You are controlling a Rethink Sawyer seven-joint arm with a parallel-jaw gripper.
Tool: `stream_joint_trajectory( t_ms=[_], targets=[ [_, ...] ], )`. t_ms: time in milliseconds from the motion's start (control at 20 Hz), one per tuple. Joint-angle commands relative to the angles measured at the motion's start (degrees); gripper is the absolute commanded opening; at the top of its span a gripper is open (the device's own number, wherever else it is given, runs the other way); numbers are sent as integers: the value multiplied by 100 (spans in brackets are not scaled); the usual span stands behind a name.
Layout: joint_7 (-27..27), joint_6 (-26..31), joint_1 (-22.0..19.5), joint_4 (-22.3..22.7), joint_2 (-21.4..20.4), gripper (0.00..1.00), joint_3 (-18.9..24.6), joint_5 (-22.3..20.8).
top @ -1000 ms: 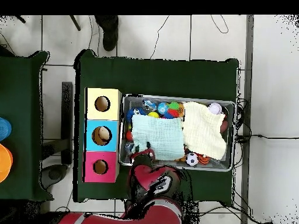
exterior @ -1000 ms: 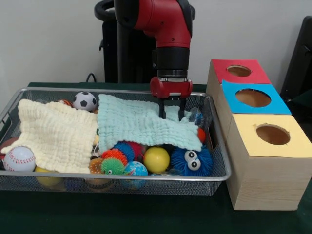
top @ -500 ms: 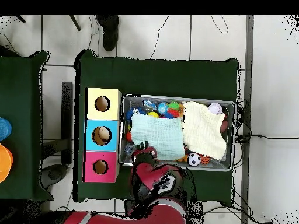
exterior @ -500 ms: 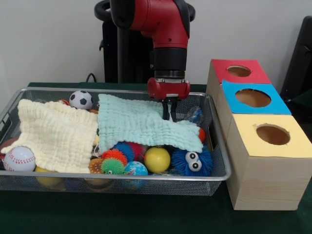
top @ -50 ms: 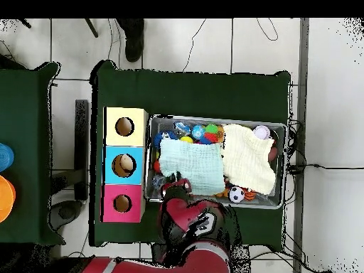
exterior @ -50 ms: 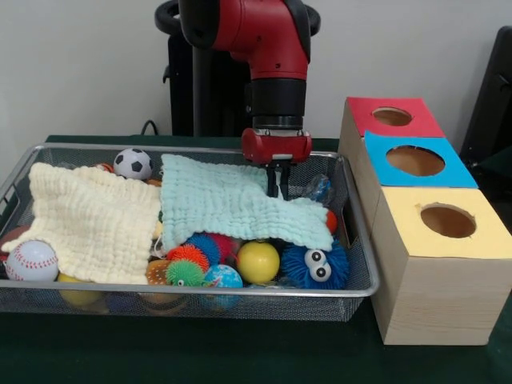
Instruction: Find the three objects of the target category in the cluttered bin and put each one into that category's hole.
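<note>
A wire-mesh bin (exterior @ -50 ms: pixel 352 240) with a rounded metal rim sits on the dark green desk (exterior @ -50 ms: pixel 240 360), heaped with small toys under two waffle-textured cloths. The red and black arm drops into the bin's far right part, and its pincer (exterior @ -50 ms: pixel 278 186) has its two thin black fingers drawn close together, nipping the far edge of the mint green cloth (exterior @ -50 ms: pixel 232 204) at about one o'clock from that cloth's centre. The cloth drapes loosely toward the bin's front, its lower right corner hanging over a fuzzy blue ball with googly eyes (exterior @ -50 ms: pixel 315 265). At nine o'clock from it lies a pale yellow cloth (exterior @ -50 ms: pixel 92 220) of the same crinkled weave. Along the front wall sit a smooth yellow ball (exterior @ -50 ms: pixel 257 262), a spiky orange and green ball (exterior @ -50 ms: pixel 180 268) and a glossy globe-printed ball (exterior @ -50 ms: pixel 222 278). A stitched baseball (exterior @ -50 ms: pixel 32 260) rests at the bin's left end, and a small soccer ball (exterior @ -50 ms: pixel 133 164) sits at the far rim, at one o'clock from the yellow cloth. At three o'clock from the bin stands a row of three wooden boxes, each with a round hole in its paper-covered top: red box (exterior @ -50 ms: pixel 392 117) farthest, blue box (exterior @ -50 ms: pixel 416 161) in the middle, yellow box (exterior @ -50 ms: pixel 450 222) nearest. In the overhead view the blue box's hole shows something pale inside.
</note>
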Motion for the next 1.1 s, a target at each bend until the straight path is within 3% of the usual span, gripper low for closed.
stream_joint_trajectory(
  t_ms=[50,250,550,700,1100],
  targets=[
    [135,2308,-1012,220,-1518,0,1659,-367],
    [-491,3197,-1642,543,-2297,0,2444,-190],
    [-1017,3676,-2208,543,-2835,0,3089,-308],
    [-1186,3892,-2510,529,-2911,0,3429,-362],
    [-1414,4081,-3061,222,-2623,0,4022,-678]
  ],
)
